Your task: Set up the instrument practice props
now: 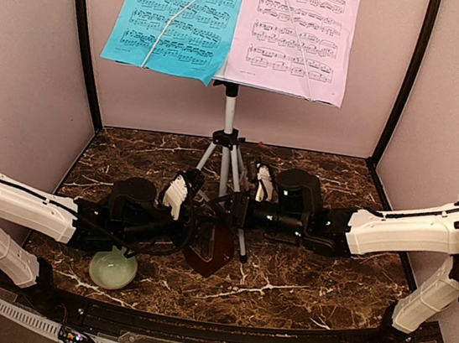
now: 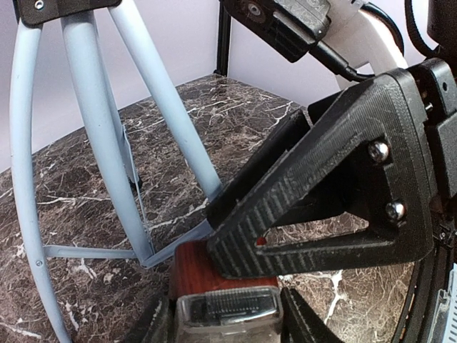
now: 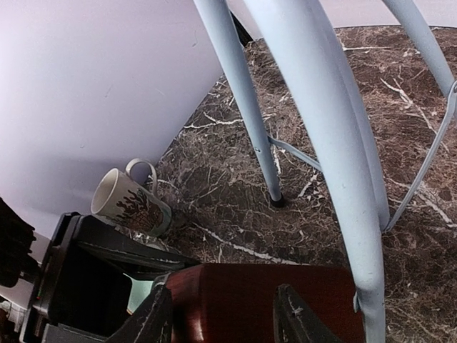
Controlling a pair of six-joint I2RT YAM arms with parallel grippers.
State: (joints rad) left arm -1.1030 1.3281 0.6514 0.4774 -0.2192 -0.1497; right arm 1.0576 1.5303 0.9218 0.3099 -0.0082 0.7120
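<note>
The silver music stand (image 1: 225, 150) rises at the table's middle, with the blue page (image 1: 178, 13) and the pink page (image 1: 294, 32) side by side on its desk. Just in front of its legs (image 2: 107, 143) (image 3: 335, 143), the dark-red metronome (image 1: 209, 252) (image 2: 189, 268) (image 3: 243, 300) is held between both arms. My left gripper (image 1: 196, 235) (image 2: 225, 321) is shut on its clear-capped end. My right gripper (image 1: 231, 214) (image 3: 225, 314) has closed in on the red body, one finger (image 2: 307, 193) lying across its face.
A pale green bowl (image 1: 112, 269) sits under the left arm near the front edge. A beige patterned mug (image 3: 128, 204) stands by the left wall. The tripod legs are spread close behind both grippers. Walls enclose the marble table (image 1: 298, 291) on three sides.
</note>
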